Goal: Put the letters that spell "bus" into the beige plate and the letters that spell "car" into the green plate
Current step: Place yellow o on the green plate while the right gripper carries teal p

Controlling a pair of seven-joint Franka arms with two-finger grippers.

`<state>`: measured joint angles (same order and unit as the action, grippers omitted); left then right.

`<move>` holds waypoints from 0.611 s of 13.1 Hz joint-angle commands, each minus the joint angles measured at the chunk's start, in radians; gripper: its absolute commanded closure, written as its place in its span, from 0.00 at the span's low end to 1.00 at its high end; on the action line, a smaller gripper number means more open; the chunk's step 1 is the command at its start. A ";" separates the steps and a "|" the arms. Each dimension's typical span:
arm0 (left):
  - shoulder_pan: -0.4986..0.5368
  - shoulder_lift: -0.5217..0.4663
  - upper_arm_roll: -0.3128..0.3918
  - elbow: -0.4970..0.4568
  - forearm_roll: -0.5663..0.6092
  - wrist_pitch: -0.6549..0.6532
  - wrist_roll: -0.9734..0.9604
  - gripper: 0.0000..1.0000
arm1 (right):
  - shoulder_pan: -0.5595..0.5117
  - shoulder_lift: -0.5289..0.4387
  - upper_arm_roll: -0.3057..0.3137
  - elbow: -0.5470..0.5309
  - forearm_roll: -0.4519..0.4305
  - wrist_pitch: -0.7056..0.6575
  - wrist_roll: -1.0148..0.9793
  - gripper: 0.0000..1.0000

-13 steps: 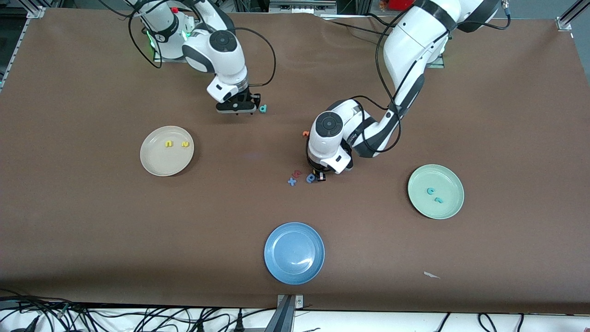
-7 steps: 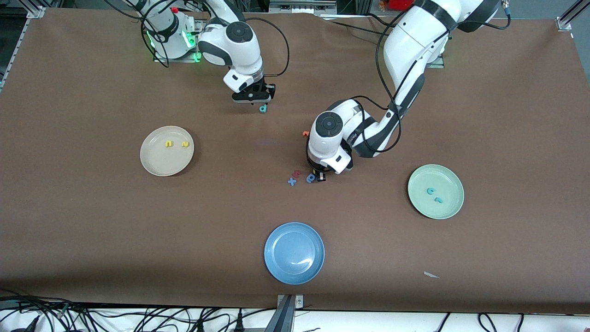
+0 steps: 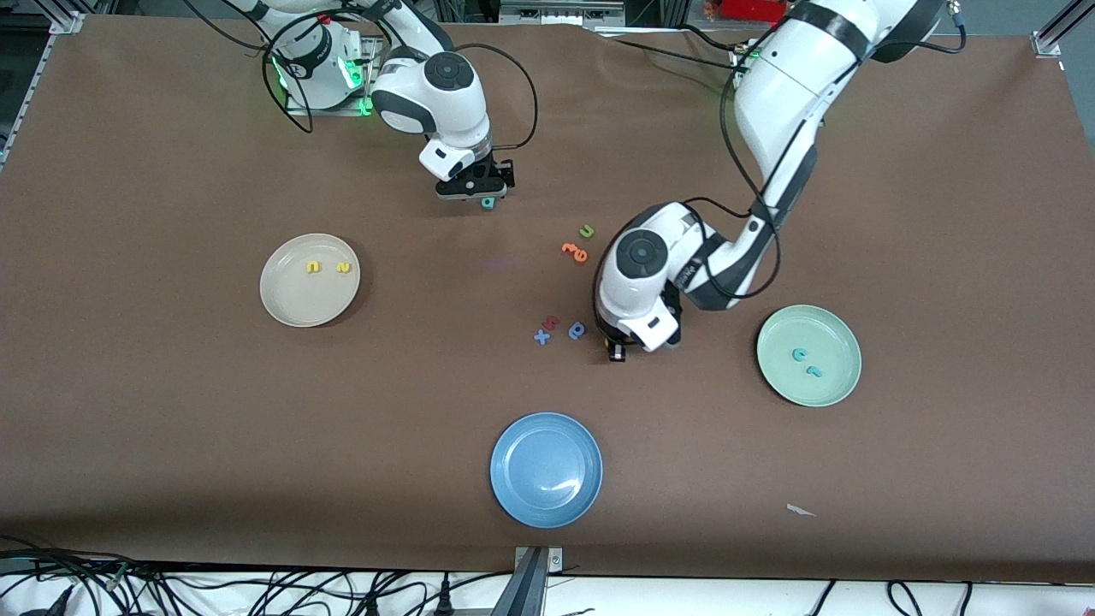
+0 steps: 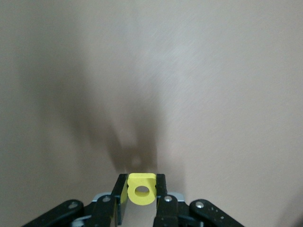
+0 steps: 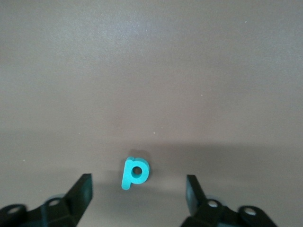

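1. Two letters already lie in each plate: yellow u (image 3: 314, 267) and yellow s (image 3: 344, 268) in the beige plate (image 3: 291, 306) at middle left of the front view, teal c (image 3: 800, 354) and teal r (image 3: 814, 371) in the green plate (image 3: 834, 389) at middle right.
2. We see the left gripper (image 4: 141, 201) closed on the yellow a (image 4: 141, 189), low over bare table in the centre of the front view, between the loose letters and the green plate.
3. We see the right gripper (image 5: 138, 194) with its fingers wide apart and nothing in them, over the teal b (image 5: 134, 173), which lies flat on the table in the upper middle of the front view.
4. We judge that the a is on its way to the green plate, and the b is about to be picked.
5. Next, we think the left arm must carry the a over the green plate and let go; the right gripper must come down with one finger on each side of the b and close.
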<state>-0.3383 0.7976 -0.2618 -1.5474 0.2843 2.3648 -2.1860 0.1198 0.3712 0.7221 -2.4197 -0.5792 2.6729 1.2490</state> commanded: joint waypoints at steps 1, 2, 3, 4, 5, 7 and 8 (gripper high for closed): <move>0.065 -0.049 -0.034 0.004 0.009 -0.135 0.253 0.96 | 0.008 0.054 -0.006 0.025 -0.040 0.021 0.018 0.09; 0.093 -0.069 -0.043 0.004 -0.003 -0.186 0.387 0.97 | 0.014 0.064 -0.016 0.030 -0.048 0.024 0.018 0.10; 0.116 -0.083 -0.045 0.003 -0.007 -0.240 0.517 0.98 | 0.030 0.068 -0.030 0.030 -0.048 0.024 0.018 0.10; 0.128 -0.095 -0.045 0.003 -0.007 -0.295 0.643 0.98 | 0.040 0.071 -0.033 0.030 -0.048 0.024 0.020 0.11; 0.152 -0.104 -0.045 0.001 -0.005 -0.335 0.766 0.98 | 0.043 0.081 -0.036 0.030 -0.048 0.024 0.020 0.12; 0.202 -0.126 -0.045 0.000 -0.005 -0.410 1.005 0.98 | 0.044 0.100 -0.046 0.031 -0.070 0.033 0.020 0.15; 0.228 -0.138 -0.045 0.000 -0.004 -0.442 1.140 0.98 | 0.044 0.109 -0.061 0.031 -0.085 0.044 0.020 0.17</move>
<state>-0.1566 0.6964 -0.2952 -1.5331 0.2838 1.9822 -1.2611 0.1510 0.4465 0.6886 -2.4078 -0.6204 2.6950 1.2492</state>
